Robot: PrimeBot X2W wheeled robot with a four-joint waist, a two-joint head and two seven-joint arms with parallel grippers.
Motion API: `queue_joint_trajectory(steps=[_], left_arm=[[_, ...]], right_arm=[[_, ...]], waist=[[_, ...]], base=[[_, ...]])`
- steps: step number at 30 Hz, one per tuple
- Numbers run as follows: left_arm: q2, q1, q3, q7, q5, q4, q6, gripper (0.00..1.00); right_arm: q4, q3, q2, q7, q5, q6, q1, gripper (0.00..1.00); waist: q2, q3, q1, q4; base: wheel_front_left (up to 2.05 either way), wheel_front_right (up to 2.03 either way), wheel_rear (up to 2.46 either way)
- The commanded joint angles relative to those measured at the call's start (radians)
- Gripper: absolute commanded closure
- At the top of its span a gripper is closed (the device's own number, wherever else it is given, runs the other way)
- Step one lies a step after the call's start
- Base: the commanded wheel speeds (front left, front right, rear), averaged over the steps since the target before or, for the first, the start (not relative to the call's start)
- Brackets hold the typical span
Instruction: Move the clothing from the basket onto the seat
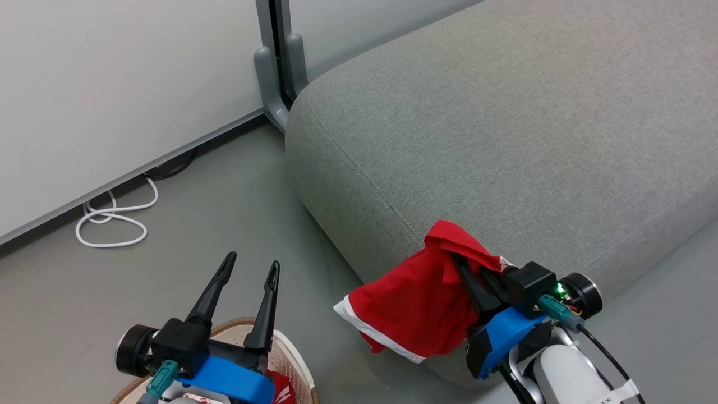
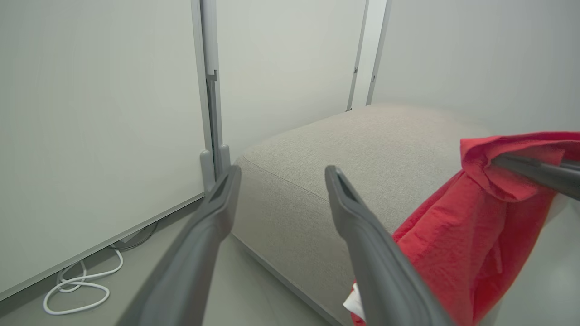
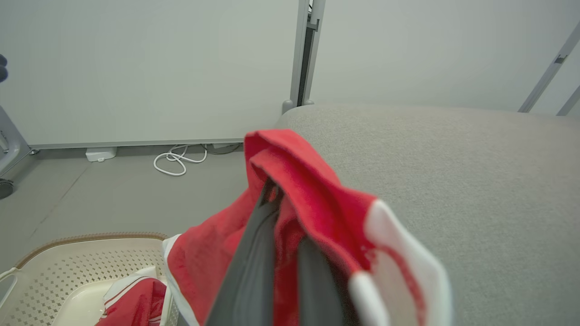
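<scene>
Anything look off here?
Nothing damaged or spilled. A red garment dangles from the shut right gripper beside the seat edge, not on top yet; a loose white cable lies coiled on the floor by the wall.

You have the seat (image 1: 505,112) at the right and back, standing on the floor (image 1: 224,185). The basket (image 1: 294,350) stands on the floor at the lower left, before the seat's left corner and apart from it. One garment (image 3: 136,303) lies in the basket. The left fingers (image 1: 268,297) stand above the basket's far rim. The hanging garment (image 1: 415,314) is draped around the right fingers (image 1: 471,286), right of the basket, at the seat's front edge; whether it touches the seat, you cannot tell. Behind the seat's left corner a post (image 1: 277,73) stands. A cable (image 1: 92,213) lies on the floor along the wall (image 1: 112,84), left of the seat.
</scene>
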Motion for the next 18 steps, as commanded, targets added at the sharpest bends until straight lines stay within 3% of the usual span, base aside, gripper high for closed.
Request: queue_joint_trajectory(steps=[1, 18], left_arm=[[0.004, -0.019, 0.000, -0.003, 0.008, 0.001, -0.004, 0.00], [0.015, -0.028, 0.011, -0.003, 0.008, 0.004, -0.012, 0.00]], right_arm=[[-0.007, -0.006, -0.002, -0.008, 0.004, 0.000, 0.012, 1.00], [-0.011, -0.014, -0.002, 0.001, 0.016, 0.000, -0.055, 1.00]], waist=[[0.0000, 0.013, 0.0000, -0.010], [0.0000, 0.037, 0.0000, -0.012]], base=[[0.00, 0.00, 0.00], [0.00, 0.00, 0.00]])
